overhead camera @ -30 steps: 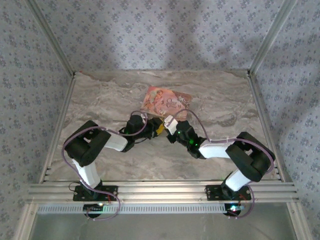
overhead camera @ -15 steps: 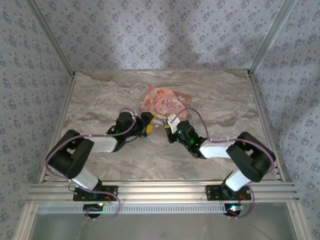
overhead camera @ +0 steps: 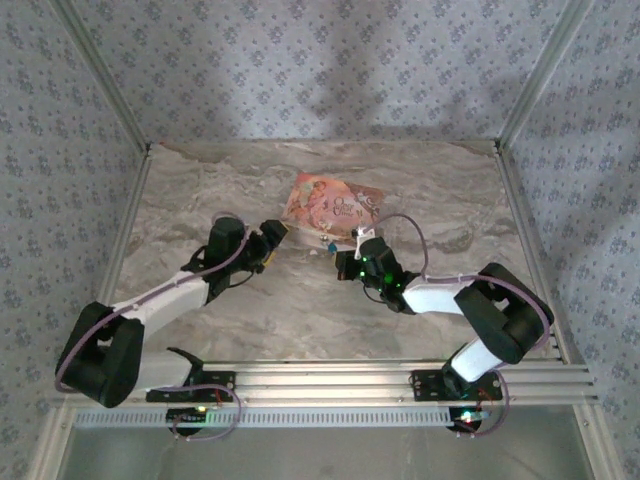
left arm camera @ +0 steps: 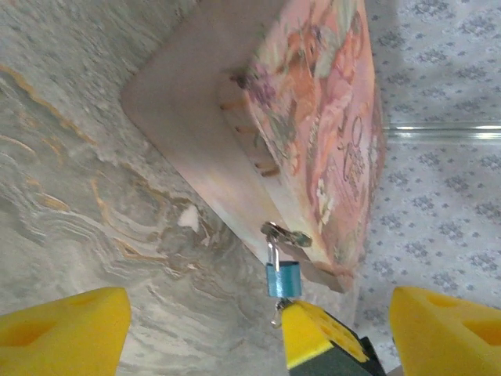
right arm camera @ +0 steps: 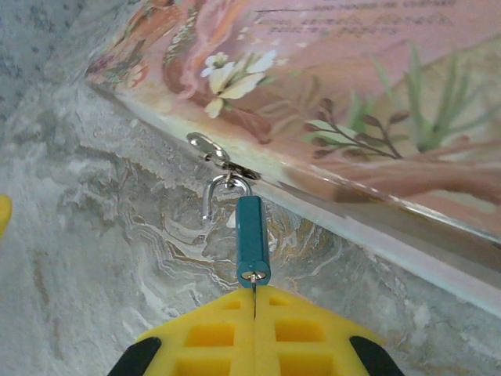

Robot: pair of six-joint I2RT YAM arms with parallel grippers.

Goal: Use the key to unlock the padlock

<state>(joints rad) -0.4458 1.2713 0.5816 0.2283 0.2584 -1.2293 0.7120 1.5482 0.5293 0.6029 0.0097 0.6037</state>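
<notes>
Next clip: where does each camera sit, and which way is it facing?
Top external: above and behind the bases, looking down on the table; both arms, left gripper and right gripper show.
Left wrist: low, facing the pink box and padlock; its open yellow fingers show.
Right wrist: low, facing the padlock's keyhole end; its fingers shut on the key.
Shared: box and padlock.

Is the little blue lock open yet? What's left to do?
Done: the thin metal key is in the bottom of the small blue padlock. In hand: the right gripper pinches the key; the left gripper is open, off to the side. The silvery shackle looks sprung loose on one side, so it seems unlocked. Left, perhaps: unhooking it from the flat pink picture-printed box.
</notes>
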